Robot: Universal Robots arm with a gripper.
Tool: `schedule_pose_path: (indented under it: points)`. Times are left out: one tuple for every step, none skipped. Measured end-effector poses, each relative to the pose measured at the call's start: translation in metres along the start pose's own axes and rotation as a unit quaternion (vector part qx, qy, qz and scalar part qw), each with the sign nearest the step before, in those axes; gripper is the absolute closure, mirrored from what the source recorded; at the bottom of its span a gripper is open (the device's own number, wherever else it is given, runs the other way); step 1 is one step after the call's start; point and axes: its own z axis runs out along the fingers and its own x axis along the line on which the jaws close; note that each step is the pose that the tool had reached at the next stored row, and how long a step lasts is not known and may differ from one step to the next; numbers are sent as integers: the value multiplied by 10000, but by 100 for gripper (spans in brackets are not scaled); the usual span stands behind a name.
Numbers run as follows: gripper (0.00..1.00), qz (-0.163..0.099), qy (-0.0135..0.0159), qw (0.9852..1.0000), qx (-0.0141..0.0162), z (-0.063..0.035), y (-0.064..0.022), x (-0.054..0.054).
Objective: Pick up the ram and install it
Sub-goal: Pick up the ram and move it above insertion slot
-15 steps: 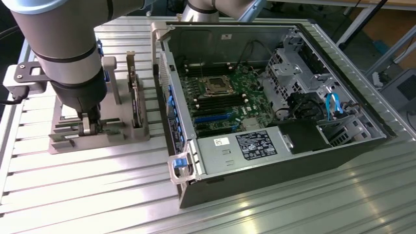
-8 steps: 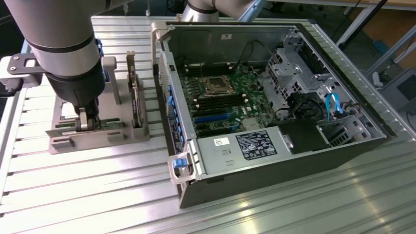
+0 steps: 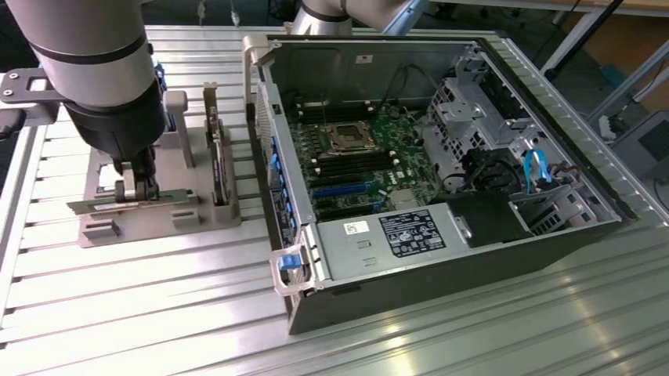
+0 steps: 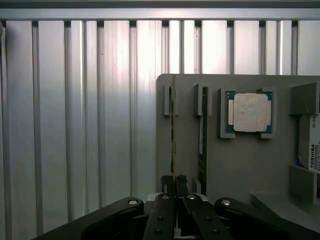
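one ram (image 4: 173,125) stands on edge along the grey holder's (image 4: 240,165) outer edge, its middle clamped in the closed claw (image 4: 174,181); a second stick (image 4: 203,125) stands just beside it, with the processor chip (image 4: 249,112) past that.

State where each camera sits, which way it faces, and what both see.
Exterior view: off the arm, high up, looking down on the table, the open computer case and the grey fixture; the arm and gripper show.
Wrist view: on the wrist, looking down past the gripper, shut on the ram, at the fixture, a second stick and the processor chip.
Shared: gripper, fixture, table.
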Motion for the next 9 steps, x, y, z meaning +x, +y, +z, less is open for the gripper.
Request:
schedule_pose_path:
  points:
    - [88,0,0,10000,0,-34,2,0]
    - [88,0,0,10000,0,-52,2,0]
    - [88,0,0,10000,0,-71,3,0]
    - [88,0,0,10000,0,-91,3,0]
    - [88,0,0,10000,0,-109,4,0]
    - [88,0,0,10000,0,-126,4,0]
    - [88,0,0,10000,0,-143,5,0]
    - [88,0,0,10000,-1,-158,6,0]
    - [88,0,0,10000,0,-177,6,0]
